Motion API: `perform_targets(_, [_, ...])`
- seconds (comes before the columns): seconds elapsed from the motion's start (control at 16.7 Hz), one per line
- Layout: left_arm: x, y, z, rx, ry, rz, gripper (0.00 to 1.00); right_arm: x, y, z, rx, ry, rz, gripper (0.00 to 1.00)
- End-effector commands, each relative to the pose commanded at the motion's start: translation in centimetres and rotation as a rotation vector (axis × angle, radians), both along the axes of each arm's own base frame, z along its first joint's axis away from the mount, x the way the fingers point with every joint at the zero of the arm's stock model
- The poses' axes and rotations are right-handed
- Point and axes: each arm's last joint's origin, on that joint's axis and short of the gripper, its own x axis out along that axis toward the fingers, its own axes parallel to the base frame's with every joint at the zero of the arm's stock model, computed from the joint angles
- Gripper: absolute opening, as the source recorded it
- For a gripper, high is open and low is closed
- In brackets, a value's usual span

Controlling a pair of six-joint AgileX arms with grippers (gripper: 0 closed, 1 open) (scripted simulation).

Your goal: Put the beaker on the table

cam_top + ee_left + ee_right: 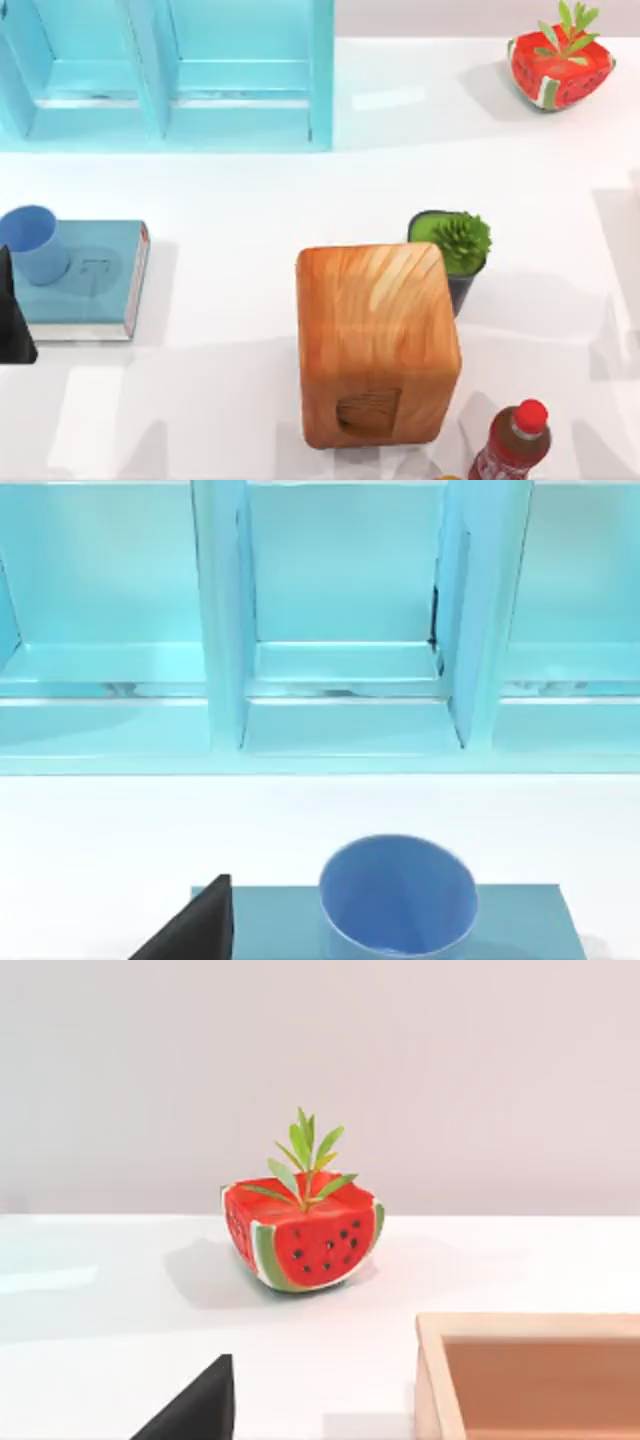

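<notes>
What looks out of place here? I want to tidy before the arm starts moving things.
The beaker stands upright on the teal book at the table's left side, not on the table itself. It is not tipped, and nothing looks spilled or damaged. The left pincer sits just beside the book.

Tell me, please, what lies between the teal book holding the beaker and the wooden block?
Nothing: in the top view, only bare white table separates the teal book, with the beaker on it, from the wooden block.
</notes>
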Motion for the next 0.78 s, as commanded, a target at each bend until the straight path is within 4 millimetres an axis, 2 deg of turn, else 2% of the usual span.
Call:
perform_targets(0.18, [1.7, -0.3, 3.8, -0.001, 0.212, -0.021, 1.0, 0.0, 0.0, 0.0, 0.0, 0.0, 0.0, 1.0])
perform_targets(0.3, [3.8, -0.5, 6.3, -0.002, 0.381, -0.028, 1.0, 0.0, 0.0, 0.0, 0.0, 0.0, 0.0, 1.0])
perform_targets(0.54, [10.5, -1.0, 10.2, -0.009, 0.716, -0.014, 1.0, 0.0, 0.0, 0.0, 0.0, 0.0, 0.0, 1.0])
perform_targets(0.66, [14.3, -1.3, 10.9, -0.011, 0.869, 0.001, 1.0, 0.0, 0.0, 0.0, 0.0, 0.0, 0.0, 1.0])
perform_targets(0.78, [18.0, -1.6, 10.8, -0.008, 1.009, 0.015, 1.0, 0.0, 0.0, 0.0, 0.0, 0.0, 0.0, 1.0])
